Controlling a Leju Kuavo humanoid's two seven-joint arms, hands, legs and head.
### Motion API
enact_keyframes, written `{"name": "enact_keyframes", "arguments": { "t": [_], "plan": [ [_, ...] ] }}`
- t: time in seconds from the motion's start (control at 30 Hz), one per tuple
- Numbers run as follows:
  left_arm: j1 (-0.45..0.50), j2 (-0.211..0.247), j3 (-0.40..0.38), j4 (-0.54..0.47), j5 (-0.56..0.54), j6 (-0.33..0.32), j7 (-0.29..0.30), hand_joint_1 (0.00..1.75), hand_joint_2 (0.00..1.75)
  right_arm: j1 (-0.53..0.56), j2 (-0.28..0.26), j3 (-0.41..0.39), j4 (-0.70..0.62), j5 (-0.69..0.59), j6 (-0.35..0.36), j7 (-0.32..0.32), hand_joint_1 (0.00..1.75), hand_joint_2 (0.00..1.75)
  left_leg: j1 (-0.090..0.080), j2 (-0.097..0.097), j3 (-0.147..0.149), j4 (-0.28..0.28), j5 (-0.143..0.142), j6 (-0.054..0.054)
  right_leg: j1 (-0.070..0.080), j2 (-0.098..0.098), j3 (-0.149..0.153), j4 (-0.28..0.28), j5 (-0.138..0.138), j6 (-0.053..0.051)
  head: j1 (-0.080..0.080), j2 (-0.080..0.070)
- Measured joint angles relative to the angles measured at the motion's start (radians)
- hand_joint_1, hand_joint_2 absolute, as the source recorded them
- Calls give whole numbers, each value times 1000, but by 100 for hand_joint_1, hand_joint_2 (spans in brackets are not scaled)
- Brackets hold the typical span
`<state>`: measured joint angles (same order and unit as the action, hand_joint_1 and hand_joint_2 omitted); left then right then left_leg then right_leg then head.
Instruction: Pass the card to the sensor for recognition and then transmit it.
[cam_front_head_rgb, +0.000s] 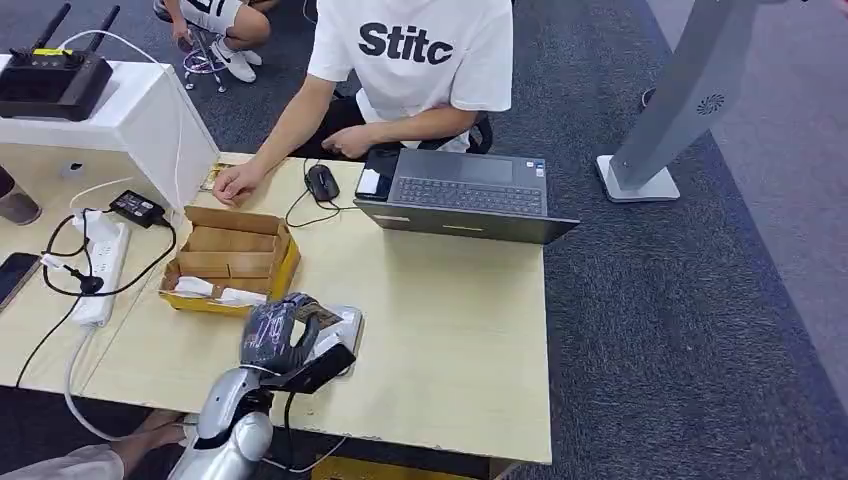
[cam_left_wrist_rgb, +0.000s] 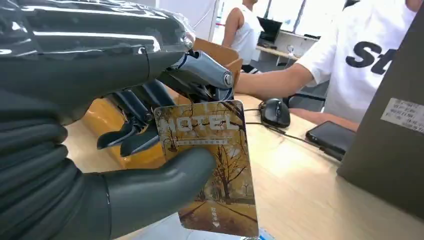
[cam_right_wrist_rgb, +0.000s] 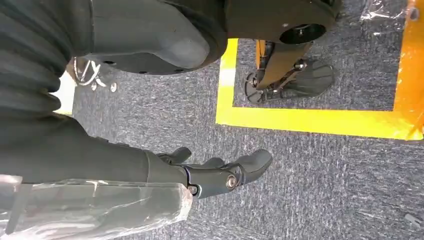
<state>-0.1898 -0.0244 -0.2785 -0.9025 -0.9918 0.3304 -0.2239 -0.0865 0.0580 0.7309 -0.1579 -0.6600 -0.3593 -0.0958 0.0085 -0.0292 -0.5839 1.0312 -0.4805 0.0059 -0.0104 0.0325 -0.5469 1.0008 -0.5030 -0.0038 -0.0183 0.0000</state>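
My left hand (cam_front_head_rgb: 280, 335) pinches a hotel card (cam_left_wrist_rgb: 210, 165) between the thumb (cam_left_wrist_rgb: 160, 187) and the fingers; the card shows autumn trees and the word HOTEL. The hand hovers near the table's front edge, directly over a flat white sensor pad (cam_front_head_rgb: 346, 322), whose pale surface peeks out just under the card (cam_left_wrist_rgb: 162, 231). My right hand (cam_right_wrist_rgb: 220, 175) hangs at my side above the grey carpet, fingers loosely apart, holding nothing.
A yellow-sided cardboard box (cam_front_head_rgb: 230, 258) stands just beyond the left hand. Farther back are a laptop (cam_front_head_rgb: 465, 190), a mouse (cam_front_head_rgb: 321, 182) and a phone (cam_front_head_rgb: 378, 172). A seated person rests a hand (cam_front_head_rgb: 237, 182) on the table. A power strip (cam_front_head_rgb: 100, 270) and cables lie left.
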Motion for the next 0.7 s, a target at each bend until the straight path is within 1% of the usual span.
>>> {"name": "enact_keyframes", "arguments": {
  "t": [0.17,0.4,0.7],
  "plan": [
    [5,0,0,31,12,1,2,175,175,6,0,2,0,2,0,6,0,175,0,0,0,0,0,0,0,0,0,0,0,0,0,0],
    [1,-6,5,84,12,34,1,175,175,7,0,8,0,7,0,12,0,175,0,0,1,0,0,0,0,-1,1,0,0,0,0,0],
    [1,-7,35,102,-29,64,2,175,175,11,0,24,1,1,-1,11,0,175,0,-1,2,0,0,0,0,-1,2,0,0,0,0,0]
  ]
}}
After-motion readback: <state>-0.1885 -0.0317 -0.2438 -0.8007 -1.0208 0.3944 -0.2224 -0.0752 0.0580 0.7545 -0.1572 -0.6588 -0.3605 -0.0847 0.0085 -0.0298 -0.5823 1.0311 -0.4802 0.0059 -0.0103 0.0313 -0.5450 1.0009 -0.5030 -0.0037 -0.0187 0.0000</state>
